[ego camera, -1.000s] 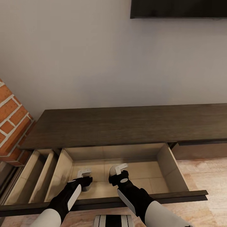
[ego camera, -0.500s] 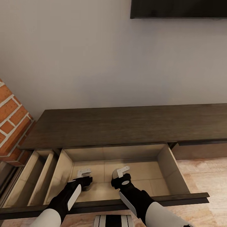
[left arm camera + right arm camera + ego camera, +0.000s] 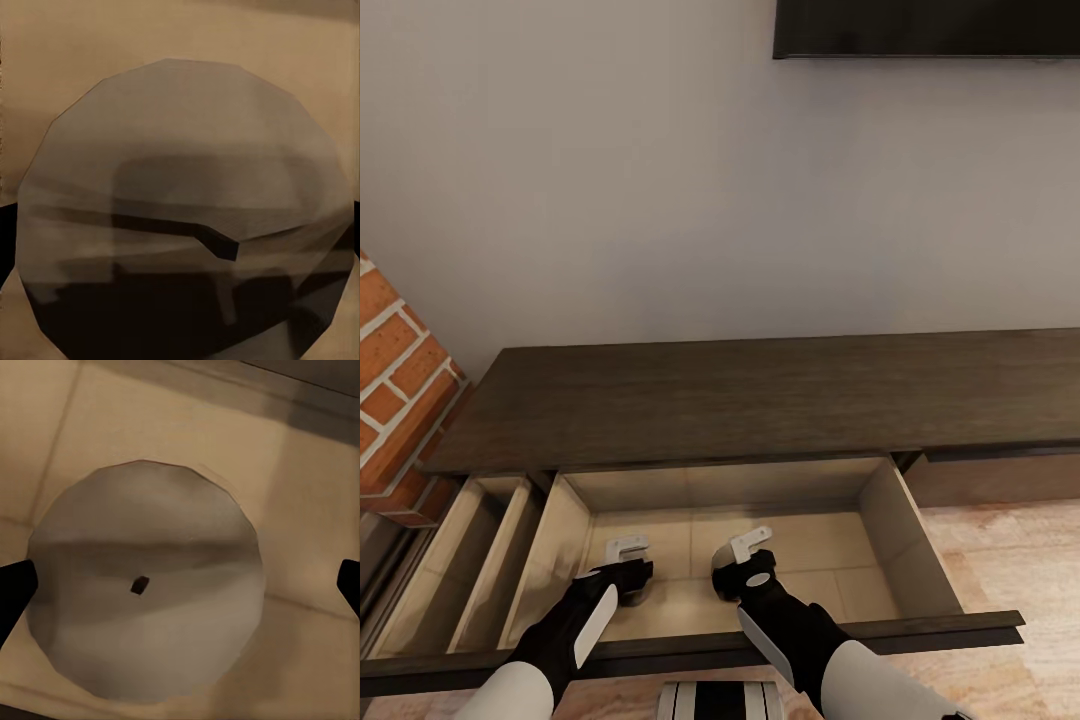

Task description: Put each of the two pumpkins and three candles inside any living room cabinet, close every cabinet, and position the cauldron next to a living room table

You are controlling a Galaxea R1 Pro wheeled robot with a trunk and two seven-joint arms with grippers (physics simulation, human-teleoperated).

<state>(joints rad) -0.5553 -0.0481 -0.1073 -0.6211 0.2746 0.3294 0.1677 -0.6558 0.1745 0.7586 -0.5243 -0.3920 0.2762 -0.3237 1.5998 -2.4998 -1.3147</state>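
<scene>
Low in the frame, both arms reach down into the open drawer (image 3: 920,560) of the cabinet (image 3: 760,400). The left gripper (image 3: 626,549), lower left of centre, sits over a candle (image 3: 180,172) whose pale round top looms close under its wrist camera; whether it grips, I cannot tell. The right gripper (image 3: 745,543), lower centre, hangs above a second candle (image 3: 146,585) on the pale drawer floor, dark fingertips (image 3: 15,585) spread wide to either side, only the right one clear of it. Beyond, the cabinet's dark flat top crosses mid-frame. Red brick (image 3: 390,390) stands at the left edge.
</scene>
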